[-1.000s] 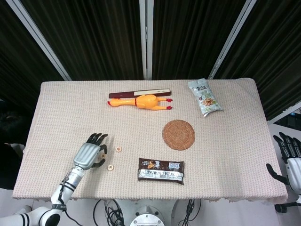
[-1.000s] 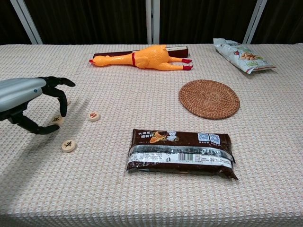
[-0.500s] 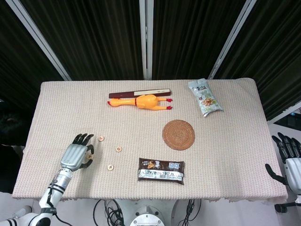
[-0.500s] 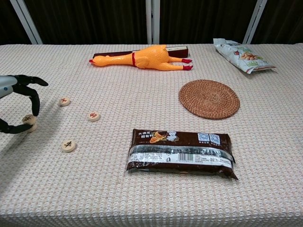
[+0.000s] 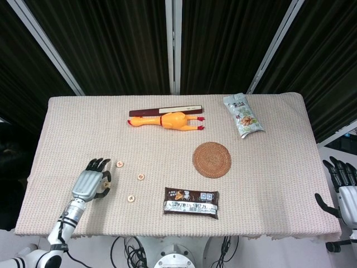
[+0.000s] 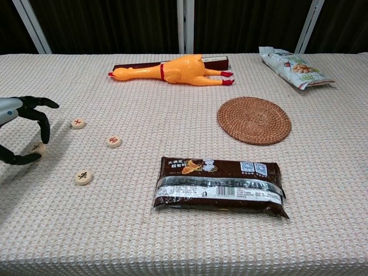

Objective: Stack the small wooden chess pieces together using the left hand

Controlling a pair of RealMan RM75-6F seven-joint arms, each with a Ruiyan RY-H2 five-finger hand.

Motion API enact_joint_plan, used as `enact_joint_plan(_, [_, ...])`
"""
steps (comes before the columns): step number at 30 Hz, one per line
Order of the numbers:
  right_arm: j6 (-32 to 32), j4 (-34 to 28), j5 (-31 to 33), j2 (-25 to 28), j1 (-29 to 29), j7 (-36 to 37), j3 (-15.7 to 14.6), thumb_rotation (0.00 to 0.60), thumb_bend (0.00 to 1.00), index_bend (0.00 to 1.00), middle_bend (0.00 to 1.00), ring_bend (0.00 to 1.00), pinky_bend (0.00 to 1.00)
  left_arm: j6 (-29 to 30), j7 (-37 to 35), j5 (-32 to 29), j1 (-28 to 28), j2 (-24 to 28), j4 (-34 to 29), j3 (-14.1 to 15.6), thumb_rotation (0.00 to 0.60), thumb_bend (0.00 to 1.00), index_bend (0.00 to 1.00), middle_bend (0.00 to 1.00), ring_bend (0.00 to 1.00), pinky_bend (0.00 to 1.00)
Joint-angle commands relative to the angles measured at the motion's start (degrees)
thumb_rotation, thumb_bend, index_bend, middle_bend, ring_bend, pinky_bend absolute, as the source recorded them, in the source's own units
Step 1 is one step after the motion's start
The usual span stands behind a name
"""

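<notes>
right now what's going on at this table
The robot's left hand is at the table's near-left, pinching one small wooden chess piece between thumb and finger. Three more pieces lie apart on the cloth: one beside the hand, one further right, one nearer the front edge. The pinched piece is stacked on another one. The right hand hangs off the table's right edge, open and holding nothing.

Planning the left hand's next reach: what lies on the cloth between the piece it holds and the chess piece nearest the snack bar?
Nothing; the chest view shows bare cloth between the left hand, pinching one chess piece, and the loose piece nearest the brown snack bar.
</notes>
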Motion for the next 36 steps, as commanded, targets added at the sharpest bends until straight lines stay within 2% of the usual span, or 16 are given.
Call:
enact_joint_plan(1, [-0.3,0.0,-0.1,0.1,0.1,0.1,-0.1,0.600,0.26,0.00,0.00,0.00,0.00,-0.3,-0.3,0.0,-0.1,-0.1,0.4,0.0,0.600,0.32,0.52,0.07,0.00,0.00])
enact_joint_plan(16, [-0.6,-0.5,0.3,0.1,0.1,-0.7,-0.1,0.600,0.26,0.00,0.00,0.00,0.00,-0.8,0.1,-0.6,0.1,0.4,0.6,0.1,0.600,0.32,0.52,0.07,0.00,0.00])
enact_joint_plan(26, [-0.3,-0.6,0.5,0.1,0.0,-0.7,0.0,0.600,0.26,0.00,0.00,0.00,0.00,-0.9,-1.3,0.2,0.2,0.7,0.5,0.3,0.600,0.31,0.44,0.06,0.00,0.00])
enact_joint_plan(36, [-0.1,-0.5,0.5,0.2,-0.1,-0.4,0.1,0.600,0.26,0.00,0.00,0.00,0.00,-0.9,-1.5,0.8,0.2,0.9,0.1,0.4,0.600,0.31,0.41,0.05,0.00,0.00])
